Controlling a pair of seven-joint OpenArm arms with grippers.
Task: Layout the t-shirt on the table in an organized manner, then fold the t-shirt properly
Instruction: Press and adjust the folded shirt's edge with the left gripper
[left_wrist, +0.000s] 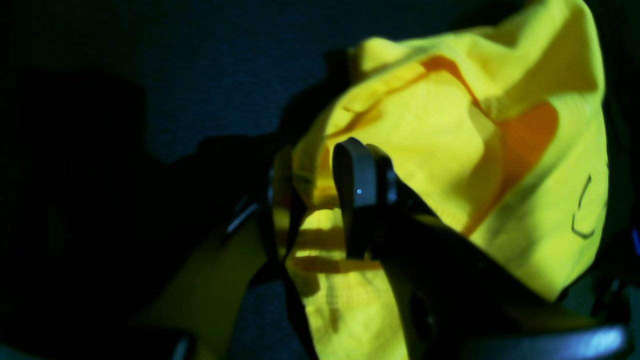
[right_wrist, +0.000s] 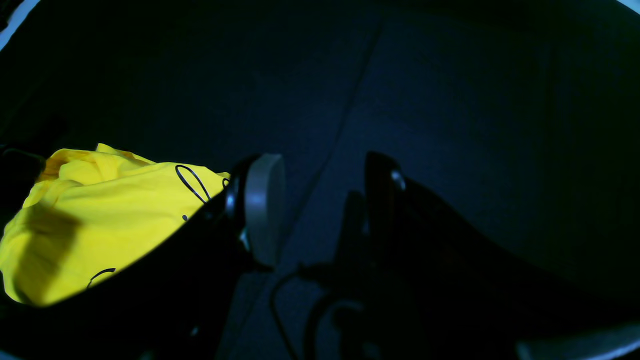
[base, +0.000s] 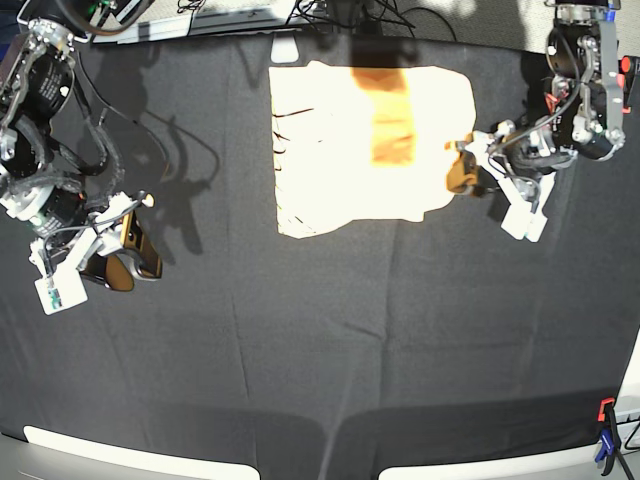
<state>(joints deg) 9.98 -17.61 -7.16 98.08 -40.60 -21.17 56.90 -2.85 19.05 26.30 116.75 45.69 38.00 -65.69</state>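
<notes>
The t-shirt (base: 340, 150) lies as a rough rectangle at the back middle of the table (base: 320, 340), glaring pale, with an orange patch near its top. My left gripper (base: 463, 165) is at the shirt's right edge. In the left wrist view its fingers (left_wrist: 357, 180) are part open at a bunched fold of yellow t-shirt (left_wrist: 450, 150) fabric. My right gripper (base: 125, 262) hovers over bare black cloth at the left, well away from the shirt. In the right wrist view the right gripper (right_wrist: 320, 210) is open and holds nothing, with the t-shirt (right_wrist: 100, 220) off to its left.
A red-and-blue clamp (base: 606, 440) grips the table's front right corner. Cables and equipment (base: 330, 15) run along the back edge. Black creased cloth (right_wrist: 450, 125) covers the whole table.
</notes>
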